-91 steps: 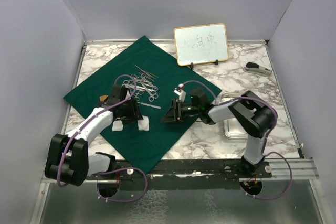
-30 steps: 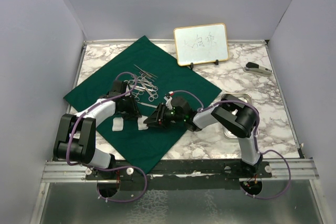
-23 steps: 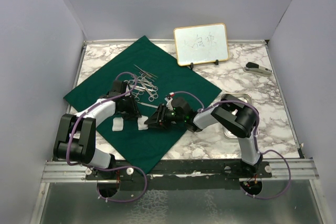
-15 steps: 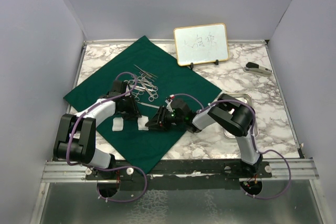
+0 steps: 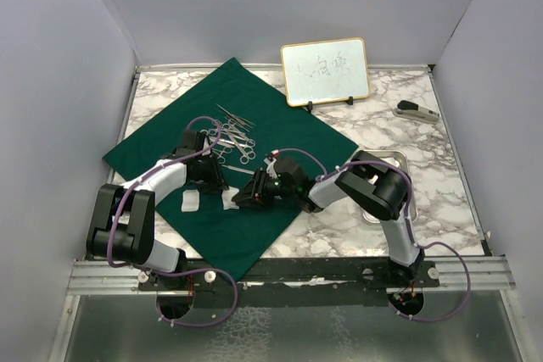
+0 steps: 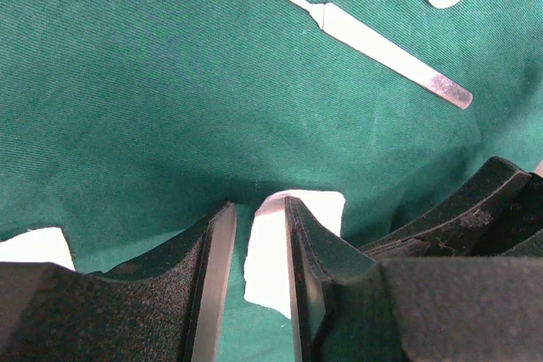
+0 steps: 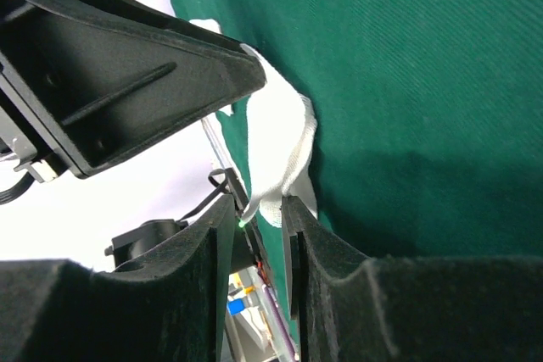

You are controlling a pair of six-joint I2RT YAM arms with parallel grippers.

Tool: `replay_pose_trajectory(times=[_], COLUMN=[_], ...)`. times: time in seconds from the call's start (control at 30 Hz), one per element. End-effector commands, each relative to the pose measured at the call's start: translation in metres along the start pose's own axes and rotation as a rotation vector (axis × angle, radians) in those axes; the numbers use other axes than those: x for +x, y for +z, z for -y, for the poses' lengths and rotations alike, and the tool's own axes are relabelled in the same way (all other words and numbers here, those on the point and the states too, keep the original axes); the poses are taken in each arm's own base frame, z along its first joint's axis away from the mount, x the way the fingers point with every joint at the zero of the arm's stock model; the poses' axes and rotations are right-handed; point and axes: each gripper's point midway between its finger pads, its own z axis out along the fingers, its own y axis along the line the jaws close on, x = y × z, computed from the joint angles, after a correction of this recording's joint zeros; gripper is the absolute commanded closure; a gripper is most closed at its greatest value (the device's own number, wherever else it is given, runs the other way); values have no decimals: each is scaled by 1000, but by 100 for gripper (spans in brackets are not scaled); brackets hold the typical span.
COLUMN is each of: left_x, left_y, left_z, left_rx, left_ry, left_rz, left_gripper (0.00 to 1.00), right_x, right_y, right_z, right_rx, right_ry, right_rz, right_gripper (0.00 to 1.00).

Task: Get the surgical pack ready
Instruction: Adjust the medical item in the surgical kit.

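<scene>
Grey walls are seen enclosing a white marble counter [image 5: 424, 137]. Across its left half and centre a large dark green cloth sheet [image 5: 280, 116] is spread cornerwise.

Toward the near-left corner of the counter, the left end effector [image 5: 222, 190] is lowered onto the cloth. In the left wrist view its jaws are set narrow and nothing is gripped between them. One finger [image 6: 301, 235] is laid on a white gauze square [image 6: 327, 209], with green cloth showing in the gap beside it. A second white gauze patch [image 5: 191, 202] lies just to the left of it.

Toward the far edge, silver scissor-like instruments [image 5: 233, 137] are clustered on the cloth, and a flat steel handle [image 6: 373, 55] is set apart, nearer the gauze.

The right end effector [image 5: 240, 199] is placed at the same gauze square from the other side. A raised fold is seen between its narrow jaws, but whether it is clamped cannot be told.

At the far edge a gold-framed whiteboard [image 5: 325, 70] is propped. A small rectangular steel tray [image 5: 371, 216] sits off the cloth toward the right edge, partly hidden by the right arm.

The task is judged to be partly done. The cloth is spread and the instruments and gauze are laid on it. The gauze is being handled, the tray is not yet on the cloth, and no folding of the cloth is seen.
</scene>
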Motion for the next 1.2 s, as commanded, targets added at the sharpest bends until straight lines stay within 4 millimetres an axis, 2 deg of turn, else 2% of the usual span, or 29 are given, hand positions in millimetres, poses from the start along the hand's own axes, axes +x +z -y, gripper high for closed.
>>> replay_pose_trajectory(times=[0.0,0.2,0.4,0.53,0.67,0.87,0.93,1.07,1.17], left_x=[6,6,6,6,6,6,6,7,7], left_y=[10,11,11,11,11,12,12,12,13], left_z=[-17,-17,-17,-17,-17,-17,-16,-17,-16], left_rx=[-74,-75,-75,-75,-74,-72,-72,-72,-69], left_ry=[7,7,8,8,9,7,9,10,9], left_rz=[-14,-16,-17,-17,-15,-17,-16,-22,-25], left_gripper=[67,67,67,67,67,67,67,67,67], right_x=[1,-3,-2,8,-4,-18,-21,-12,0], right_y=[5,-6,-11,-18,-38,-68,-63,-45,-38], right_z=[-10,-13,-6,-15,-28,-57,-59,-57,-59], right_rx=[-23,11,67,19,20,-93,-117,-210,-295], right_ry=[-34,-87,-295,-469,-839,-1594,-1812,-2000,-2166], right_rz=[-6,40,7,-48,-4,100,49,-123,-122], right_gripper=[71,66,60,61,61,62,63,67,73])
